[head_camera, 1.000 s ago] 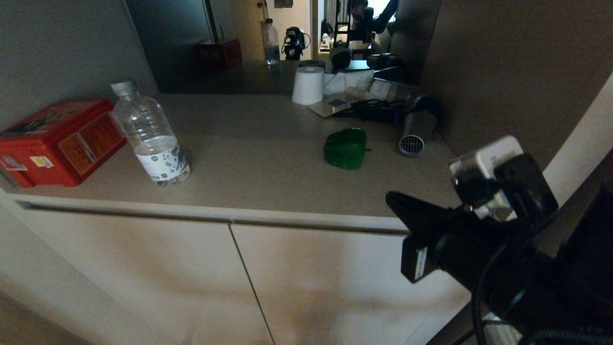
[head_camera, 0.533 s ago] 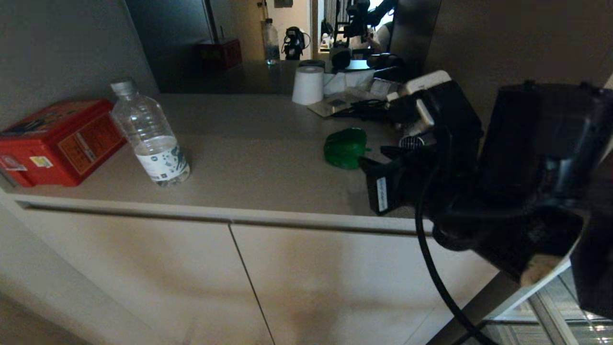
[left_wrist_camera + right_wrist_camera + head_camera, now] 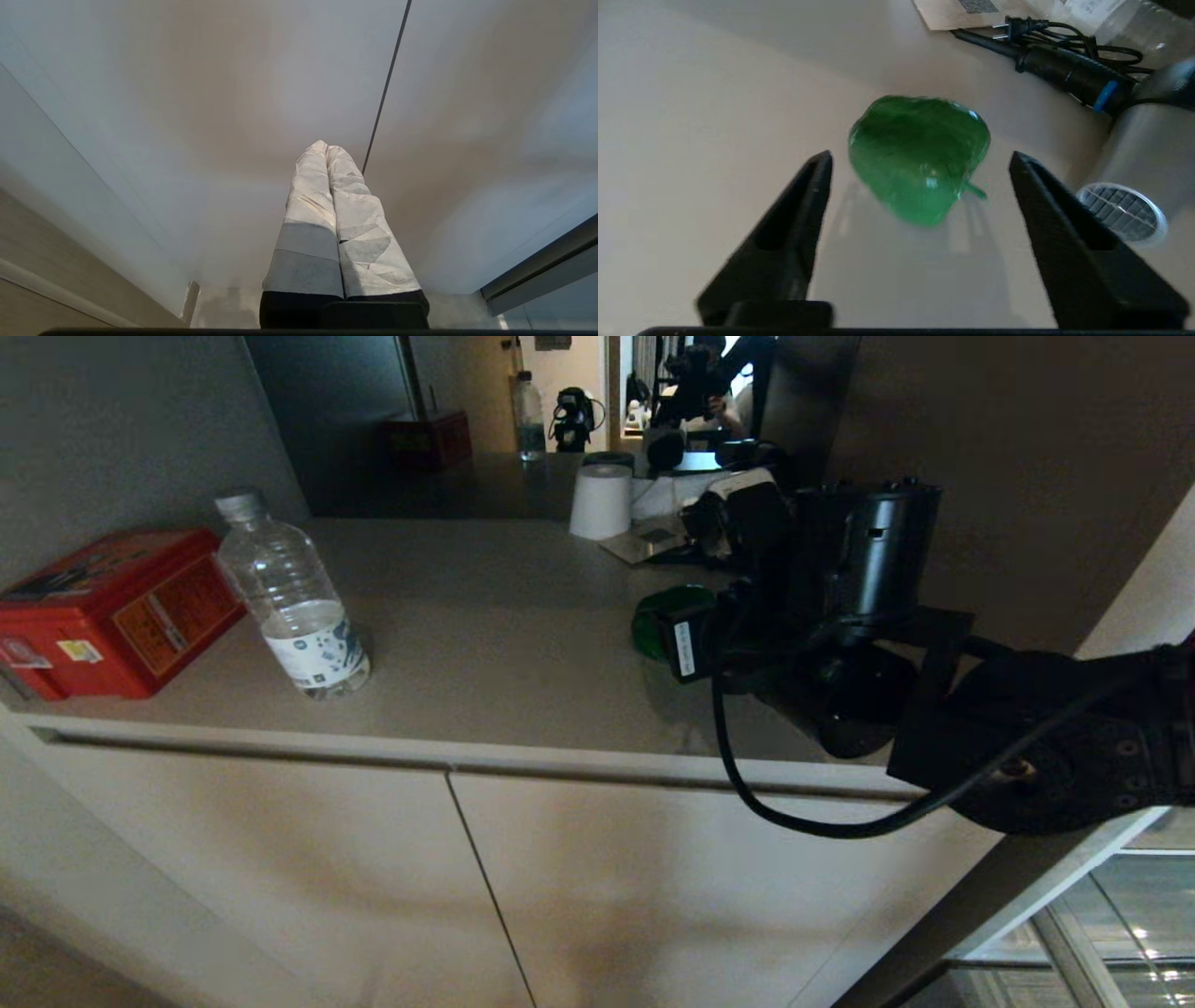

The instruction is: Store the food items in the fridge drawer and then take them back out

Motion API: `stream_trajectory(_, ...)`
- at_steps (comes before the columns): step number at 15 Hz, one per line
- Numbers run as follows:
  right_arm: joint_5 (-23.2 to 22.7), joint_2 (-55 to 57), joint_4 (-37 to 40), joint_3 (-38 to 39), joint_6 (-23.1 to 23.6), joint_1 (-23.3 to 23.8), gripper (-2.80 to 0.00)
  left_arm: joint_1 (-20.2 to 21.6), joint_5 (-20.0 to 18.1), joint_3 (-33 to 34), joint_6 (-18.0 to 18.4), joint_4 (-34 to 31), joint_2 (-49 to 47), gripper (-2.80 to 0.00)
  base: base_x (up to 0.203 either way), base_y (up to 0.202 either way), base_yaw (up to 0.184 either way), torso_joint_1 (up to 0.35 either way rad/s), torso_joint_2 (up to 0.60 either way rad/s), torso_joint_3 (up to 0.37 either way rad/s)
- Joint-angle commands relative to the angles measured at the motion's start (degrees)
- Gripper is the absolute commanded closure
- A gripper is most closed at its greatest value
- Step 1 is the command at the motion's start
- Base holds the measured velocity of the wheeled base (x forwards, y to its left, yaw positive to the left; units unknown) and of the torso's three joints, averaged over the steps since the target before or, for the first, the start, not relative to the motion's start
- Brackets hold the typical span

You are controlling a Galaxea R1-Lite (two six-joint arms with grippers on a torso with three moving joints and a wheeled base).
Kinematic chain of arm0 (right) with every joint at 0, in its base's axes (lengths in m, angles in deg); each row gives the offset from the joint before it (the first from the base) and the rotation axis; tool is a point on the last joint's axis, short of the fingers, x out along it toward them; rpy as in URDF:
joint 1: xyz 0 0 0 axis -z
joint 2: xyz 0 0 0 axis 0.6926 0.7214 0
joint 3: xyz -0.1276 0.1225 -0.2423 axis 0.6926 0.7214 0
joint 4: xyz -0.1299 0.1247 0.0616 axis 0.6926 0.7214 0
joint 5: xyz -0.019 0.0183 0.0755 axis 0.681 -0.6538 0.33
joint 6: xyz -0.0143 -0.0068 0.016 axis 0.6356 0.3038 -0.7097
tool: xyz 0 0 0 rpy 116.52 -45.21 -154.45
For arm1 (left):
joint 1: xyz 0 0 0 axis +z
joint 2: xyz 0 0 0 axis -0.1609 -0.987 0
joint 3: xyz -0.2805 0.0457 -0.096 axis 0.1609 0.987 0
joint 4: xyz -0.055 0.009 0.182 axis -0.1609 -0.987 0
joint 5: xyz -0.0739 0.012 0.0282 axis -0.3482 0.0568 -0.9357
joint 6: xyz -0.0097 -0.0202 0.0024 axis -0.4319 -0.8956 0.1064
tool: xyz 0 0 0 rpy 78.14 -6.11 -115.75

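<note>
The right pincer (image 3: pixel 920 158) is hovering wide open over the green bell pepper (image 3: pixel 920 156) lying on the surface (image 3: pixel 485 644), not touching it.

From my remote station: my right arm reaches in from the right side of the head view, its dark links and a looping black cable stretched low over the desk, wrist turned toward the desk's far side. The right end effector (image 3: pixel 920 161) shows best in the right wrist view, its two black fingers (image 3: pixel 794 219) spread wide apart and pointing forward, nothing between them touching either pad. In the head view it (image 3: pixel 686 630) sits at the arm's far tip. My left end effector (image 3: pixel 327 149) appears only in the left wrist view, its pale, wrapped fingers (image 3: pixel 308 205) pressed flat together, pointing straight ahead, holding nothing.
</note>
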Motion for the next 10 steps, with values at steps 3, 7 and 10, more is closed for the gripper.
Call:
stream_trajectory(3,-0.11,4.4,-0.61,-3.63,-0.15,1.72,-2.8,0.01,0.01,0.0,-0.01,-0.02,-0.01,0.0,0.0,0.0,0.0,0.0,0.0,0.0)
stream_trajectory(7,-0.78,7.26,-2.83,-5.65,-0.44,2.21,-2.8,0.01,0.01,0.0,-0.01,-0.02,-0.01,0.0,0.0,0.0,0.0,0.0,0.0,0.0)
stream_trajectory(10,-0.91,9.85,-3.52,-7.99,-0.44,3.07,-2.8,0.01,0.01,0.0,-0.01,-0.02,-0.01,0.0,0.0,0.0,0.0,0.0,0.0,0.0)
